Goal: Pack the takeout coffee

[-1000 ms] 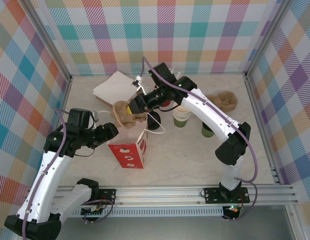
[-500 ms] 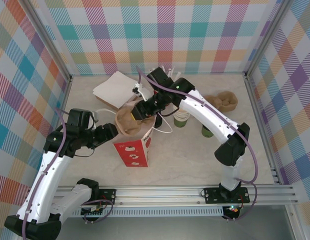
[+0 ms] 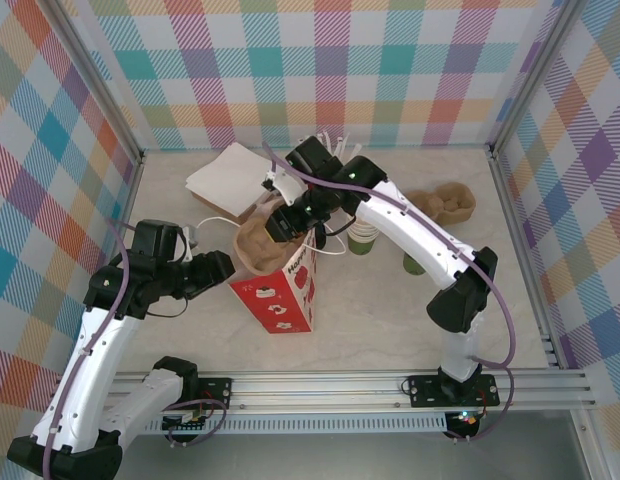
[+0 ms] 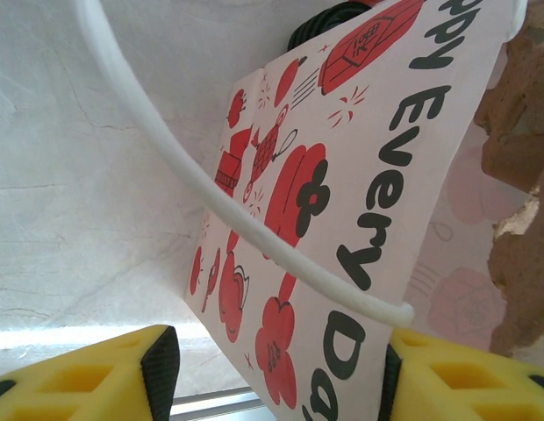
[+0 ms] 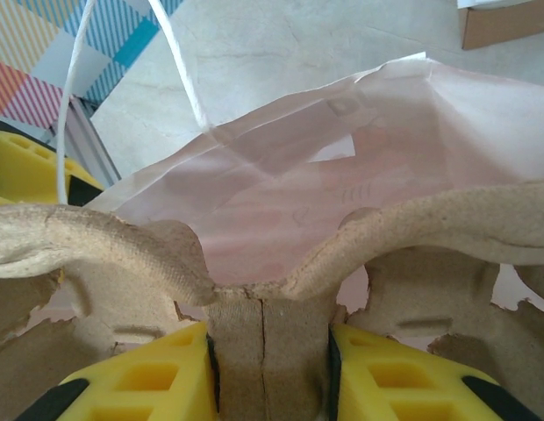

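Where the red-and-white paper bag (image 3: 282, 295) stands upright near the middle of the table (image 3: 390, 330), its mouth is plugged by a brown pulp carrier (image 3: 262, 242), which sits tilted across the opening, partly inside. The right gripper (image 5: 268, 355) has its yellow fingers pressed onto the carrier's centre rib, one on each side. From its wrist camera the bag's pale inner wall shows just beyond the carrier's hollows. The left gripper (image 4: 279, 373) is at the bag's left side with its fingers spread. The bag's printed face and a white cord handle (image 4: 211, 206) lie between them, the cord ending just beside one finger, and nothing looks pinched. The takeout coffee (image 3: 363, 237) is outside the bag. Green cups, stacked and white inside, stand on the table to the right of it, and a single green cup (image 3: 414, 264) stands further right. The right arm crosses over both and half hides that cup, so I cannot make out its top. A second pulp carrier (image 3: 445, 203) lies near the right wall. A flat white paper packet (image 3: 228, 178) lies behind the bag, and a few white sticks (image 3: 336, 140) poke up behind the right wrist. On the bag, black letters read "ppy", "Every" and "Da" among red lanterns and flowers.
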Tool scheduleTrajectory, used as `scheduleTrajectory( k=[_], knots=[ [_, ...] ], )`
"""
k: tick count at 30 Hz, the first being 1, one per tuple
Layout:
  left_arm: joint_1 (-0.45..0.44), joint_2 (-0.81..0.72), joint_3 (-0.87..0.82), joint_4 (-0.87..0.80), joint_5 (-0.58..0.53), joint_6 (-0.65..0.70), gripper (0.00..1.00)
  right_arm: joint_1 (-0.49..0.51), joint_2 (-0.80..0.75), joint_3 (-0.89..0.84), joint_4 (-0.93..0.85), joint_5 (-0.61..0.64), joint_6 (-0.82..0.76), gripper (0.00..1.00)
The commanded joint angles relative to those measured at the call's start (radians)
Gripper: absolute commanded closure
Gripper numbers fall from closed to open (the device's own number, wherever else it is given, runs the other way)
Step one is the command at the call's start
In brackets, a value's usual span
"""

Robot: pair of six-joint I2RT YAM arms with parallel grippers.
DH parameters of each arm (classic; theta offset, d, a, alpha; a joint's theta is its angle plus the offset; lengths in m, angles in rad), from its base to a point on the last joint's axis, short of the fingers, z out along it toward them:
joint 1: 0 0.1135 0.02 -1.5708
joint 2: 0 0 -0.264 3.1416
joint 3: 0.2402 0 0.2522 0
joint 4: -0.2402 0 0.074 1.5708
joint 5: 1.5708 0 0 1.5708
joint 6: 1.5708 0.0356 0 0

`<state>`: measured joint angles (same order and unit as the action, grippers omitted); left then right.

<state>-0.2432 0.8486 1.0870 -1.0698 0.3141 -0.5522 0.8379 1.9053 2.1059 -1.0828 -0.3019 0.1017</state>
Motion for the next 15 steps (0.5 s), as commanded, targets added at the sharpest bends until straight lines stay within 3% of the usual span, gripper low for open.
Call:
scheduleTrajectory(
  k=[1, 9, 15],
  knots=[
    [0.01, -0.008, 0.001, -0.003, 0.024, 0.018, 0.45, 0.008, 0.021, 0.028, -0.036, 0.055, -0.038, 0.67],
    [0.01, -0.005, 0.007, 0.03, 0.023, 0.018, 0.6, 0.03, 0.005, 0.006, -0.062, 0.112, -0.087, 0.67],
    [0.01, 0.01, 0.032, 0.057, 0.032, 0.027, 0.72, 0.037, -0.007, -0.002, -0.077, 0.082, -0.104, 0.67]
  ],
)
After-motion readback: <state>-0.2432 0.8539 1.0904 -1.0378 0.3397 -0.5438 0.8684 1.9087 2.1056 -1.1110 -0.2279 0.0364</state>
